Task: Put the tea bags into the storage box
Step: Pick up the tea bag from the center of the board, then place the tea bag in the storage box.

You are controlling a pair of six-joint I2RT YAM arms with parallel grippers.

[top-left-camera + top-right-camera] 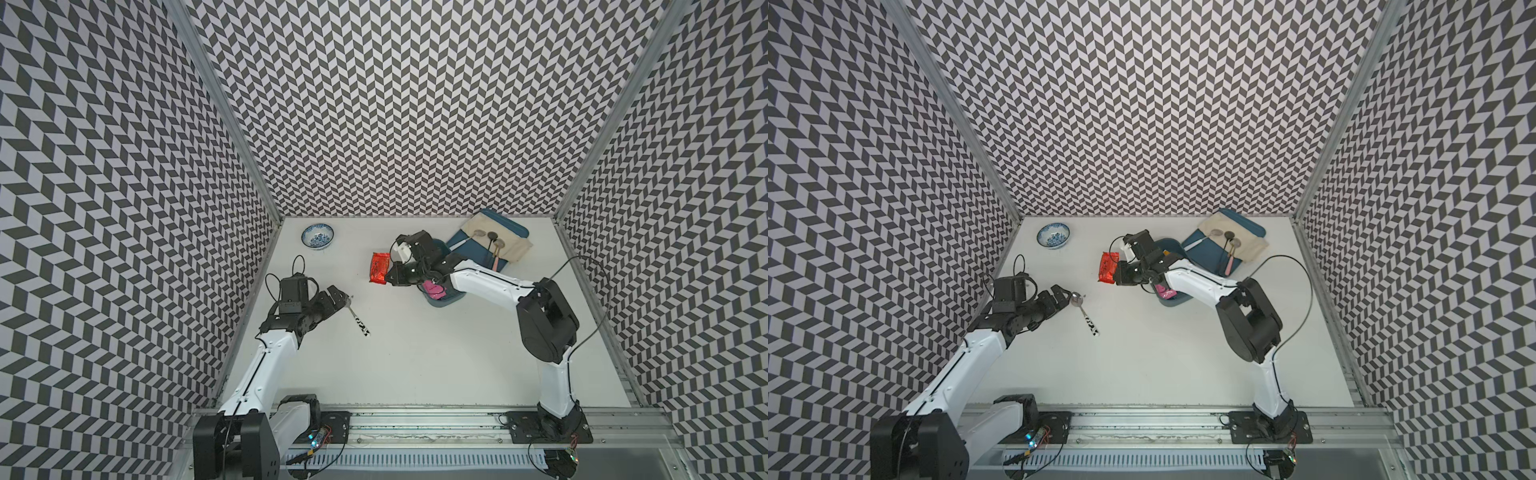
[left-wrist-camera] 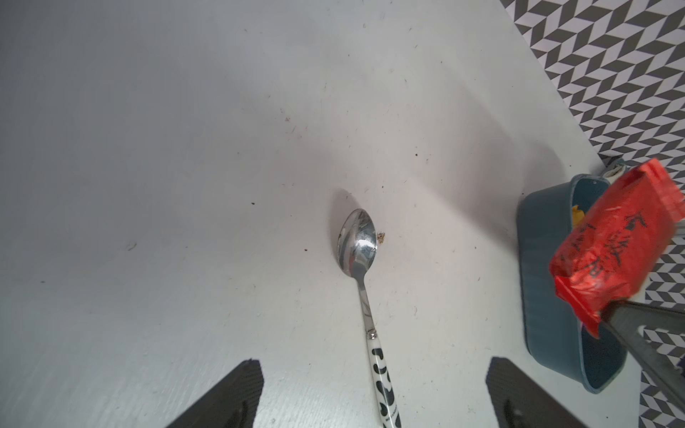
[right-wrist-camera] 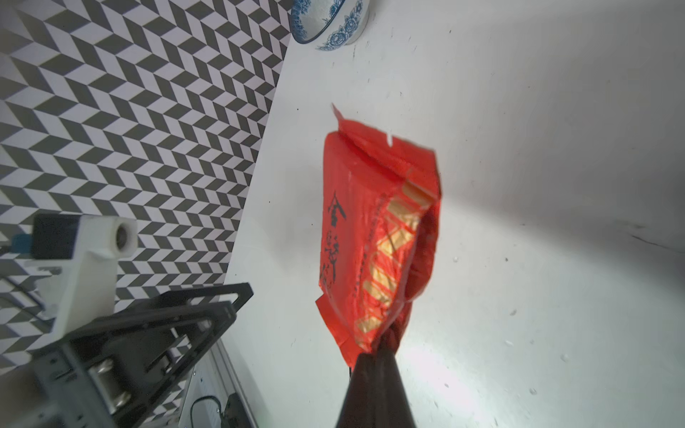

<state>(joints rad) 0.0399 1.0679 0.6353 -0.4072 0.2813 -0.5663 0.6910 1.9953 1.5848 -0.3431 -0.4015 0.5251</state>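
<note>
A glossy red tea bag (image 1: 380, 268) (image 1: 1108, 268) (image 3: 374, 237) hangs above the table just left of the storage box. My right gripper (image 1: 390, 279) (image 1: 1117, 277) (image 3: 378, 352) is shut on its lower edge. The storage box (image 1: 440, 301) (image 1: 1169, 303) (image 2: 537, 296) is a deep teal tub, mostly hidden under my right arm. A pink tea bag (image 1: 434, 289) (image 1: 1165, 291) lies inside it, and a yellow tea bag (image 2: 578, 216) shows at its far end. My left gripper (image 1: 343, 300) (image 1: 1065, 296) (image 2: 374, 361) is open over the spoon, holding nothing.
A spoon (image 1: 359, 322) (image 1: 1088, 320) (image 2: 357, 244) with a black-and-white handle lies by my left gripper. A blue-and-white bowl (image 1: 318, 235) (image 1: 1053, 235) (image 3: 330, 22) stands at the back left. A flat teal tray (image 1: 469, 249) (image 1: 1204, 249) with a beige cloth (image 1: 498, 239) and spoons sits at the back right.
</note>
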